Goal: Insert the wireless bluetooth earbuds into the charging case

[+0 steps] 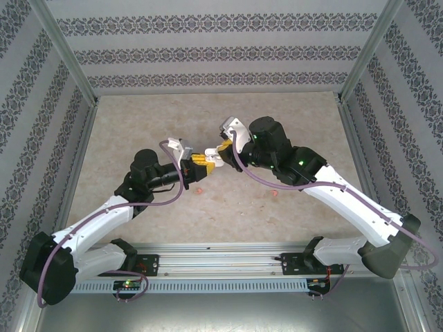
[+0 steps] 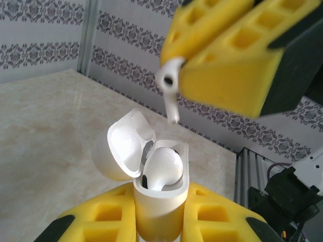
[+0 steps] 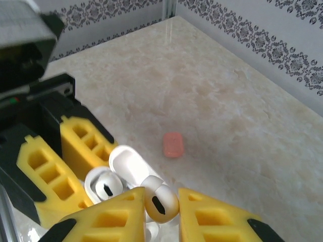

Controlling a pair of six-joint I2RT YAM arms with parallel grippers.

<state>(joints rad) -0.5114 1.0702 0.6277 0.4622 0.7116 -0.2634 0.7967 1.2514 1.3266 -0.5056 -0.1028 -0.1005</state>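
Holding the case: your left claw [image 2: 159, 224] is closed on the white charging case [image 2: 160, 204], upright over the middle of the desk [image 3: 227, 116], lid [image 2: 126, 143] open.
Sitting inside: a seated earbud [image 2: 164, 166], white.
Pinching above: your right claw [image 3: 161, 214] is clamped on a second white earbud [image 3: 161, 201], stem down, just over the open case and apart from it.
Lying loose: left coral block [image 1: 199, 188] and right coral block [image 1: 274, 194], toward the desk's near edge, well apart.

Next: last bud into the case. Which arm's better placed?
Right. The right gripper holds a white earbud over the open charging case held by the left gripper; another earbud sits inside.
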